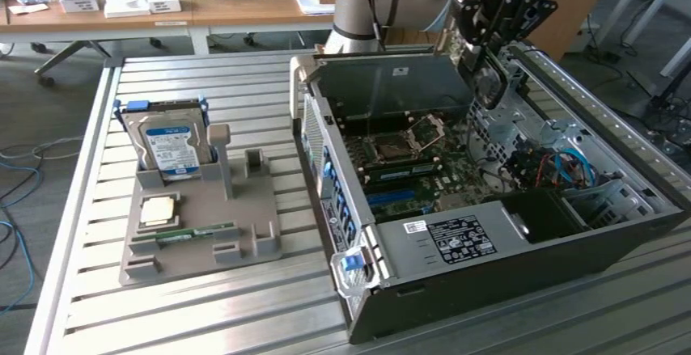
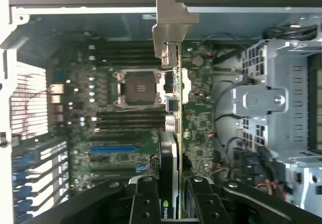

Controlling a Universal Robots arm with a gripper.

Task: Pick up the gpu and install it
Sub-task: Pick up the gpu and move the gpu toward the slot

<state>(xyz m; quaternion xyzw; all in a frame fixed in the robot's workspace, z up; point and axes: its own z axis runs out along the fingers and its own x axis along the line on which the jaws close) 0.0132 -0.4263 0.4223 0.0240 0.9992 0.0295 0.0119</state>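
The gpu point(image 1: 488, 76) hangs on edge over the open computer case point(image 1: 604, 234), near the far wall on the exterior view's right. My gripper point(image 1: 494, 44) is shut on it from above. In the wrist view the gpu point(image 2: 170, 148) is seen edge-on: black face, green board, and its silvery bracket point(image 2: 171, 22) at the far end. The black fingers point(image 2: 146, 201) clamp it on both sides. Below lies the motherboard point(image 2: 121, 113) with a blue slot point(image 2: 113, 148) and the bare processor socket point(image 2: 136, 88).
A grey holder point(image 1: 200, 246) on the slatted table carries a hard drive point(image 1: 171, 149), a memory stick point(image 1: 194, 232) and a square chip point(image 1: 158, 209). Inside the case are a metal drive cage point(image 2: 271, 103) and coloured cables point(image 1: 561, 165). A desk point(image 1: 216, 7) stands behind.
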